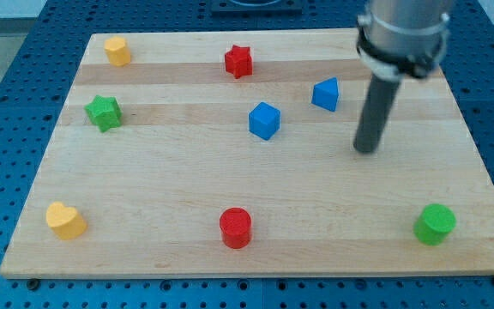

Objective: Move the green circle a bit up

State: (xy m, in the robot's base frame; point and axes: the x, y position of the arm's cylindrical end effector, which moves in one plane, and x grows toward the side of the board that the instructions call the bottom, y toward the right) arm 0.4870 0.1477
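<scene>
The green circle (435, 223) is a short green cylinder near the board's bottom right corner. My tip (365, 149) is the lower end of a dark rod that comes down from the view's top right. The tip stands above and to the left of the green circle, well apart from it. It is to the right of the blue cube (264, 120) and below right of the blue triangle block (326, 93). It touches no block.
On the wooden board (144, 197) also lie a red star (239, 61), a yellow block (117, 51) at top left, a green star (103, 112), a yellow heart (64, 220) and a red cylinder (236, 227). A blue perforated table surrounds the board.
</scene>
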